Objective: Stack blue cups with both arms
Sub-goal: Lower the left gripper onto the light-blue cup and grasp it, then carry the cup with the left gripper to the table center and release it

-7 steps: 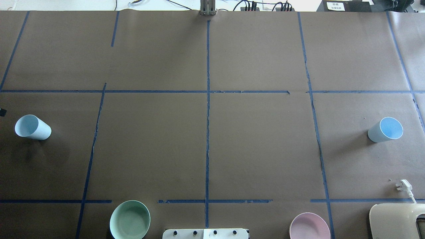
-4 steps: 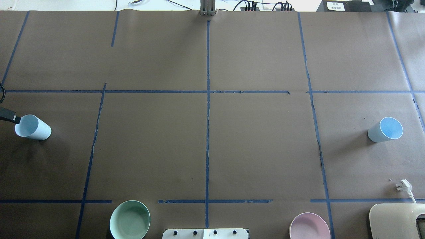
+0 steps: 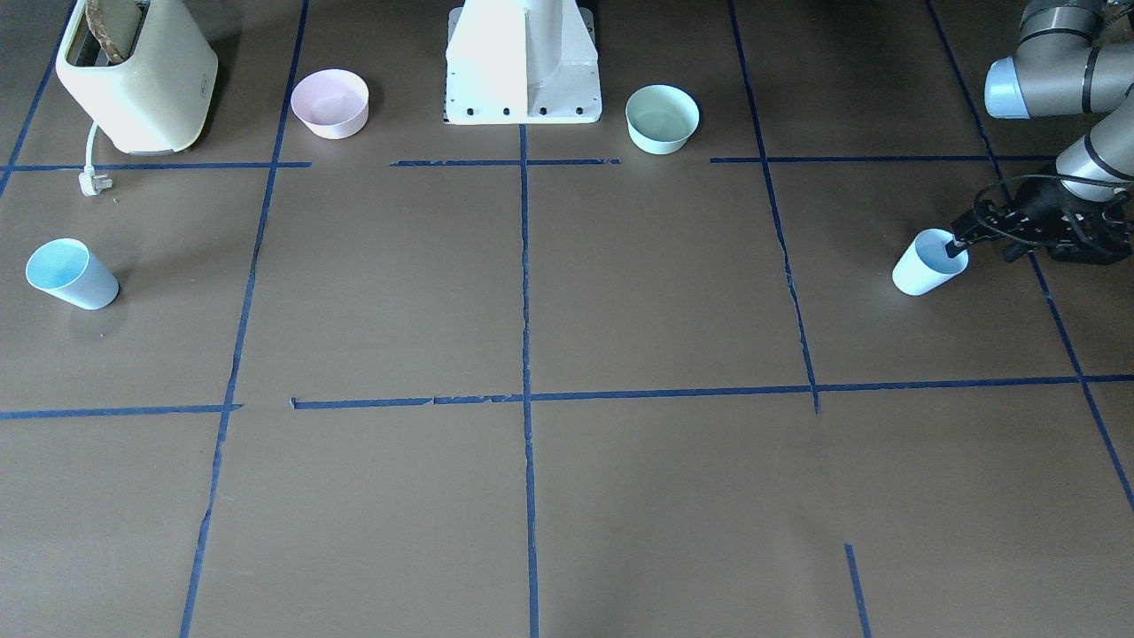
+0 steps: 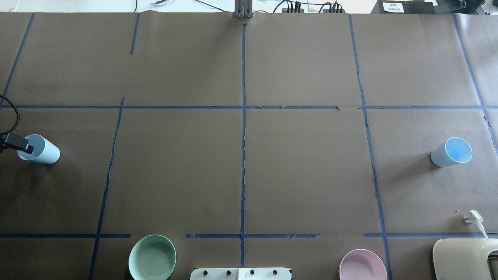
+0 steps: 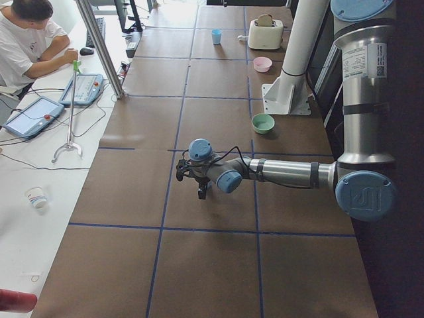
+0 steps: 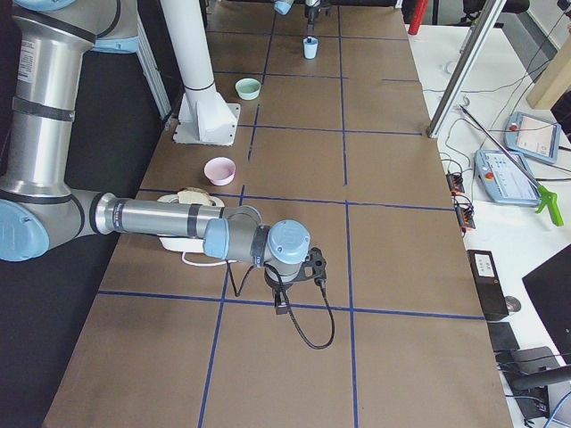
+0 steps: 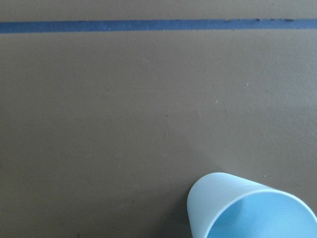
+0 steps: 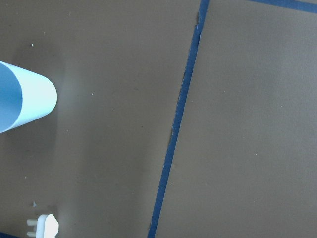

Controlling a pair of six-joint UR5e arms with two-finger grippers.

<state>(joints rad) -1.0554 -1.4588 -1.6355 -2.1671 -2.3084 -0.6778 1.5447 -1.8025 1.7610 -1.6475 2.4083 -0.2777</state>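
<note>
Two pale blue cups stand upright far apart. The left cup is at the table's left edge; it also shows in the front view and the left wrist view. My left gripper reaches in from the side, looks open, and one finger hangs over the cup's mouth. The right cup stands alone at the far right, also seen in the front view and the right wrist view. My right gripper shows only in the right side view; it is open.
A mint-green bowl and a pink bowl flank the white pedestal at the near edge. A cream toaster with its white plug stands near the right cup. An operator sits beyond the far edge.
My left gripper has come in from the left edge toward the left cup; its finger is now over the cup's mouth. Both cups have stayed in place.
</note>
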